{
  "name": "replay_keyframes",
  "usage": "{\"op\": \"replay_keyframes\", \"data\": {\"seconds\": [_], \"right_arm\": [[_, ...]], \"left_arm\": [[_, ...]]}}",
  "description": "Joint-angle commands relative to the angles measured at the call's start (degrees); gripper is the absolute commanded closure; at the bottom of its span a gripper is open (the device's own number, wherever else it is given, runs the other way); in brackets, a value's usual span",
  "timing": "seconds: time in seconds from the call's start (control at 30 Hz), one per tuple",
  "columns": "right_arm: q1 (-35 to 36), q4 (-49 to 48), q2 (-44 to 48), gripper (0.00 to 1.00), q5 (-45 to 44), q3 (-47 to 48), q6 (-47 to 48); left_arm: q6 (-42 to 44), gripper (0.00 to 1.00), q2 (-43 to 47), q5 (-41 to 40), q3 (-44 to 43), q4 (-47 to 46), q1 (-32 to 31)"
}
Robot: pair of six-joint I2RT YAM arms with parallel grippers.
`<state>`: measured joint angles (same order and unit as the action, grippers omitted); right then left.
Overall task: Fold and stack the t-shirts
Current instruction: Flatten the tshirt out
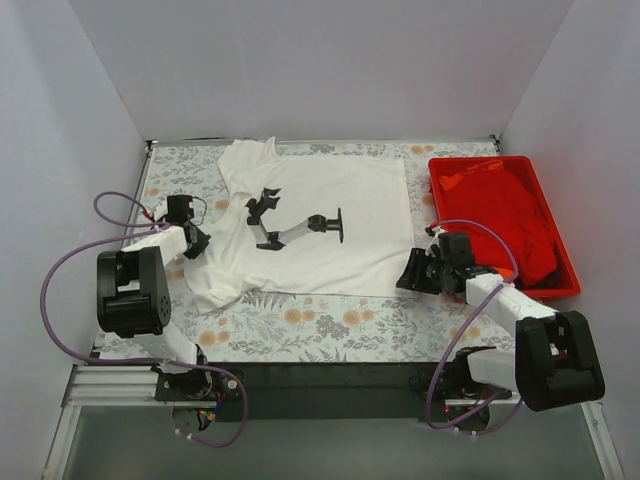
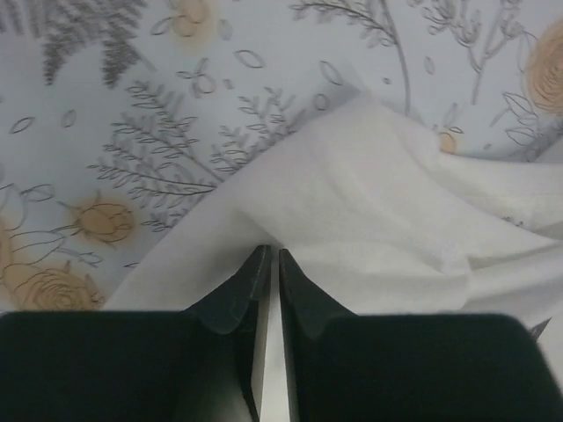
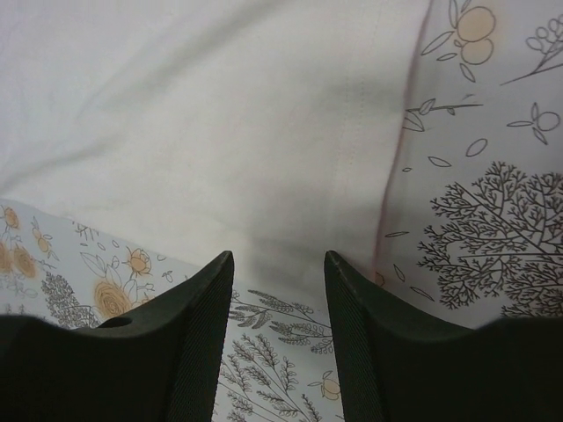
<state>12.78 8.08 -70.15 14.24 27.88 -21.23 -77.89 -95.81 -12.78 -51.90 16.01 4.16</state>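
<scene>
the white t-shirt [image 1: 370, 200] lies spread on the desk's floral tablecloth [image 1: 300, 320], the red t-shirt [image 1: 500, 210] crumpled in a rigid red tray [image 1: 565, 292]. left jaws pinch narrow on the white t-shirt's rumpled edge; so shallow a bite on soft cotton may slip. right jaws stand wide over the stitched hem corner and could snag tablecloth too.

Centre: white t-shirt [image 1: 365, 210], soft matt cotton, lightly creased. Right: red t-shirt [image 1: 510, 215], matt cloth, in glossy smooth plastic tray [image 1: 545, 292]. Beneath: tablecloth [image 1: 320, 325], smooth printed fabric. Right gripper [image 3: 278, 255]: matt black, ribbed inner faces.
</scene>
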Motion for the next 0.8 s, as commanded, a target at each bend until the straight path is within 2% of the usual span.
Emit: {"op": "replay_keyframes", "data": {"seconds": [0.0,0.1,0.27,0.37,0.4,0.43,0.53,0.57,0.6,0.67,0.7,0.77], "right_arm": [[-2.31,2.11,0.98,0.47,-3.95,-2.56,-1.0],[-4.41,3.52,1.42,0.47,-5.1,-3.96,-2.67],[-7.24,7.65,3.17,0.46,-5.88,-5.03,-3.73],[-7.24,9.67,6.07,0.45,-5.02,-3.28,-1.28],[-7.24,9.85,7.38,0.44,-4.23,-2.57,0.39],[-7.06,9.94,8.0,0.42,-3.26,-1.17,1.01],[-5.4,9.85,9.33,0.4,-0.88,1.64,2.94],[-4.52,9.59,9.24,0.4,-0.88,3.57,3.21],[-2.77,9.42,9.07,0.4,-0.97,4.46,3.39],[0.47,8.8,8.19,0.39,-1.67,6.65,4.27],[1.54,8.19,7.06,0.37,-2.11,7.36,4.71],[3.65,7.83,5.47,0.34,-3.6,8.5,6.02]], "left_arm": [[-1.65,0.94,4.48,-1.9,5.13,3.85,4.78],[-3.41,0.97,9.74,-1.9,9.7,6.05,7.95],[-4.99,0.96,20.29,-2.95,15.24,9.21,12.26],[-3.24,0.78,26.45,-3.49,14.55,9.22,12.89],[-2.54,0.71,27.25,-1.92,13.94,8.87,12.97],[-0.97,0.57,28.39,-0.16,13.15,7.73,12.89],[2.81,0.41,27.53,8.1,8.5,5.01,11.4],[3.52,0.38,25.52,8.9,7.0,4.73,10.09],[4.4,0.34,23.76,8.91,2.98,4.73,6.07],[8.18,0.21,18.24,6.28,-1.16,4.21,1.13],[9.67,0.19,16.2,5.05,-4.75,3.86,-3.15],[12.22,0.18,11.9,2.67,-8.38,2.45,-6.35]]}}
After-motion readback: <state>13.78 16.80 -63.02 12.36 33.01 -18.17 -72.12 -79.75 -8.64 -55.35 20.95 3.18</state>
